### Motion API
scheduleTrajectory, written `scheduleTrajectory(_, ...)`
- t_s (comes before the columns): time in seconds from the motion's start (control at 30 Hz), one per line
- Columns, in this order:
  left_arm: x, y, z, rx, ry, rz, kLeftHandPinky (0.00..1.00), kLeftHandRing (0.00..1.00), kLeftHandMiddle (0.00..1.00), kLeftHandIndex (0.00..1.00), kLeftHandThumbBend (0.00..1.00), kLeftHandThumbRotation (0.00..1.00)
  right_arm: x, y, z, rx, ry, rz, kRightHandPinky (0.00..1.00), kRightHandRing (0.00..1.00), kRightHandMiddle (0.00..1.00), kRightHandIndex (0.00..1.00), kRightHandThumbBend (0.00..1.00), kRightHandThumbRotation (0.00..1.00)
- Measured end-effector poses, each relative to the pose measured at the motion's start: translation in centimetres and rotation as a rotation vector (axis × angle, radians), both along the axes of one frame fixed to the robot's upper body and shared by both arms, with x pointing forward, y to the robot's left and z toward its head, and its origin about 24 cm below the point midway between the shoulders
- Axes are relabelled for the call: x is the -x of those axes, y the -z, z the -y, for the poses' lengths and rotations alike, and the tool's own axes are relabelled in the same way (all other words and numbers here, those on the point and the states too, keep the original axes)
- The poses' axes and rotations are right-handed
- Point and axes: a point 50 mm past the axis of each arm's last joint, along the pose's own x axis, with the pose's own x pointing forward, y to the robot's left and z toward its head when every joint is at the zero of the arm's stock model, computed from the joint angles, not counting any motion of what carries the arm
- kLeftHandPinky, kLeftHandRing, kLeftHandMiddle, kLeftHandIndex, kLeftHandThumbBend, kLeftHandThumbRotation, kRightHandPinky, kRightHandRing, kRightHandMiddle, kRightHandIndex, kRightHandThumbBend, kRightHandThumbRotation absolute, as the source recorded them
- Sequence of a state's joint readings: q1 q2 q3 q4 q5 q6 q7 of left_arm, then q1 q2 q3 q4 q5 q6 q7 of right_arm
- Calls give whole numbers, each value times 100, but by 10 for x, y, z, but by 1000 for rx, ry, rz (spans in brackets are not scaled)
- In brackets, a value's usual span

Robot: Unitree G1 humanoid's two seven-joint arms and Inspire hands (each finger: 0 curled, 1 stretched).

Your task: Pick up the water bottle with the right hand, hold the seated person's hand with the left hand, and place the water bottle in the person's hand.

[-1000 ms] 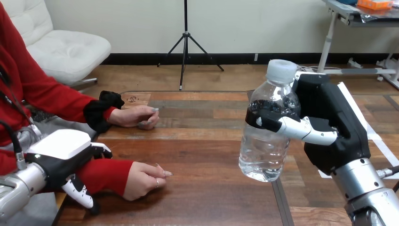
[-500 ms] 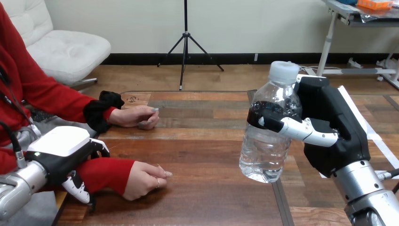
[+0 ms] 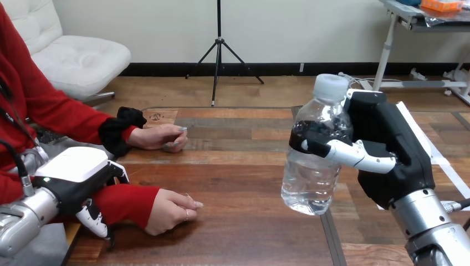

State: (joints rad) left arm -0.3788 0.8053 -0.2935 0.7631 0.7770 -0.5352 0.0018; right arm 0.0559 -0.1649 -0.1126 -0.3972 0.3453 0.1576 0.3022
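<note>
Right hand [image 3: 382, 160] has fingers and thumb wrapped round a clear plastic water bottle [image 3: 313, 177] with a white cap, upright, held clear of the brown wooden table [image 3: 244, 221]. Left hand [image 3: 72, 180] curls round the person's forearm [image 3: 122, 202], red-sleeved. The person's nearer hand [image 3: 169, 210] rests on the table, palm down.

Right hand [image 3: 388, 152] partly behind water bottle [image 3: 313, 177]

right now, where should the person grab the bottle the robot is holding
Probably take the bottle by its bare lower half, from the view's left: it is upright, and the right hand wraps its upper body from the right.
</note>
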Motion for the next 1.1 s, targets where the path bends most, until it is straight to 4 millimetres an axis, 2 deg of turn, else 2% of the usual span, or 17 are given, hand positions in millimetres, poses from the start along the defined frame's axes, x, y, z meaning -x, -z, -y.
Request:
scheduleTrajectory(0.53, -3, 3, 6, 55, -6, 8, 35, 40, 47, 50, 98, 0, -2, 3, -6, -8, -8, -15, 3, 6, 11, 13, 43, 0)
scheduleTrajectory(0.8, -4, 6, 12, 82, -14, 12, 33, 39, 47, 49, 98, 0, -5, 5, -11, -77, -29, -44, 4, 7, 11, 14, 40, 0)
scheduleTrajectory(1.1, -6, 8, 16, 103, -27, 17, 36, 41, 48, 50, 97, 0, -10, 8, -15, -89, -34, -57, 4, 7, 12, 15, 42, 0)
